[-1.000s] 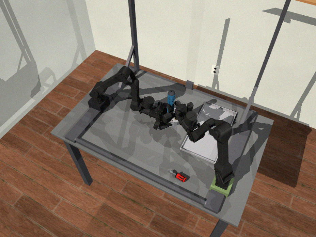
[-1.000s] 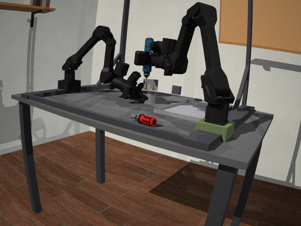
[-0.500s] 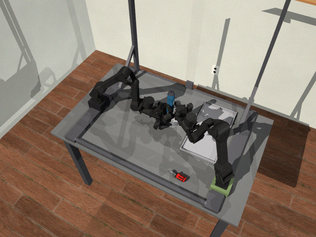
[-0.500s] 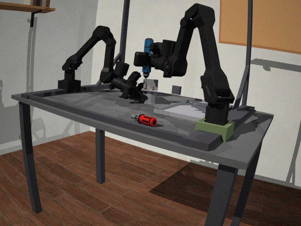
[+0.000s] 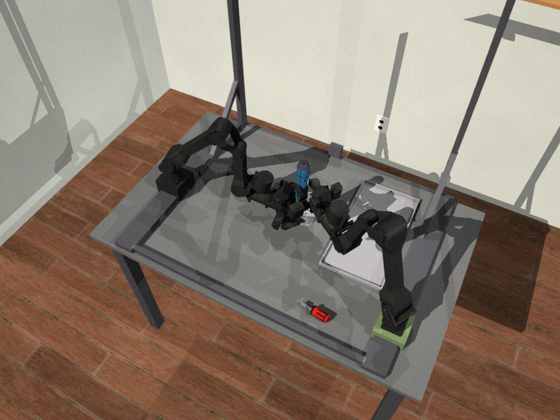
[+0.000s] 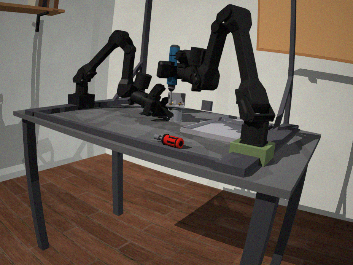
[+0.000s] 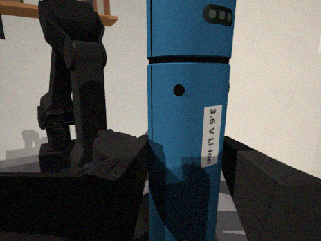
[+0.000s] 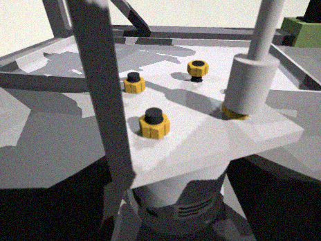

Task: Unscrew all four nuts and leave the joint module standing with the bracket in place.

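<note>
Nut driver grasped; joint module clamped.
The electric nut driver (image 5: 303,172) (image 6: 174,50) (image 7: 188,114) (image 8: 252,83) was held upright in the left gripper (image 5: 302,195) (image 6: 172,70) (image 7: 183,142), its socket placed below over one nut (image 8: 235,113). The joint module (image 5: 308,220) (image 6: 177,114) (image 8: 160,197) was gripped upright between the right gripper's (image 5: 299,221) (image 6: 170,114) (image 8: 180,180) fingers.

L arm elbow (image 5: 392,225) (image 6: 234,17) sits a touch lower vs 1 s ago, elec. driver (image 5: 302,175) (image 6: 173,53) (image 7: 188,90) (image 8: 252,83) also down slightly.
</note>
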`<action>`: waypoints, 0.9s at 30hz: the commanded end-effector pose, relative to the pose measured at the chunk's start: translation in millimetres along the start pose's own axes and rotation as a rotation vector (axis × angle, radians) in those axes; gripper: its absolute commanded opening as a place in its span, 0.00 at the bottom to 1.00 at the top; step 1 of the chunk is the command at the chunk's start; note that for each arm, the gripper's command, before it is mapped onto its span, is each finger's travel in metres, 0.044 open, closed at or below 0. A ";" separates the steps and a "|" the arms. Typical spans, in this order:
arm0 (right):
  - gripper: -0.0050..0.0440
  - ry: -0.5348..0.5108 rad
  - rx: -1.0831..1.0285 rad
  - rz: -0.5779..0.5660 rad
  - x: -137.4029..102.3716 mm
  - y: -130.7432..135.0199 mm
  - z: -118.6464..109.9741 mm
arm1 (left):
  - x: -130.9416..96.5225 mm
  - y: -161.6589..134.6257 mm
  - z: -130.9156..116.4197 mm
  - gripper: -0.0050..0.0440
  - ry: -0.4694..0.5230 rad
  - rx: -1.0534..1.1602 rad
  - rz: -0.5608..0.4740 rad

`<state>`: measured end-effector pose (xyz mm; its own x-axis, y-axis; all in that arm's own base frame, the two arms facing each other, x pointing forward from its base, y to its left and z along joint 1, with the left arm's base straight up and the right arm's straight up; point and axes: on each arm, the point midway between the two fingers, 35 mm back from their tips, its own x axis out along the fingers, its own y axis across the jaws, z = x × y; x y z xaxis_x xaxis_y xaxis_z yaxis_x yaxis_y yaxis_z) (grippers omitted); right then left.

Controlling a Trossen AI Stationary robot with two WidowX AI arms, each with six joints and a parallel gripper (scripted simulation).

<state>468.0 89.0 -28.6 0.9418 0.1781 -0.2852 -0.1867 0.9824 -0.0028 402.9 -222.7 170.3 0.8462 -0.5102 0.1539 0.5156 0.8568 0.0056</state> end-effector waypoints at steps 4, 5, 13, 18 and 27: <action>0.59 -0.038 0.003 0.001 1.2 0.2 15.8 | -5.3 -1.2 -25.7 0.43 0.050 -0.002 -0.004; 0.59 -0.038 0.003 0.001 1.2 0.2 15.8 | -5.9 -1.3 -27.7 0.43 0.050 -0.002 -0.004; 0.59 -0.038 0.003 0.001 1.2 0.2 15.8 | -8.7 -1.4 -37.4 0.43 0.050 -0.002 -0.004; 0.59 -0.038 0.003 0.001 1.2 0.2 15.8 | -5.4 -1.2 -31.3 0.43 0.031 -0.001 -0.005; 0.59 -0.038 0.003 0.001 1.2 0.2 15.8 | -1.7 -0.7 -28.8 0.43 0.031 -0.001 -0.003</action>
<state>468.0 89.0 -28.6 0.9417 0.1783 -0.2853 -0.1868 0.9824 -0.0028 402.7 -224.8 164.0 0.8381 -0.5108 0.1916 0.5192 0.8546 0.0069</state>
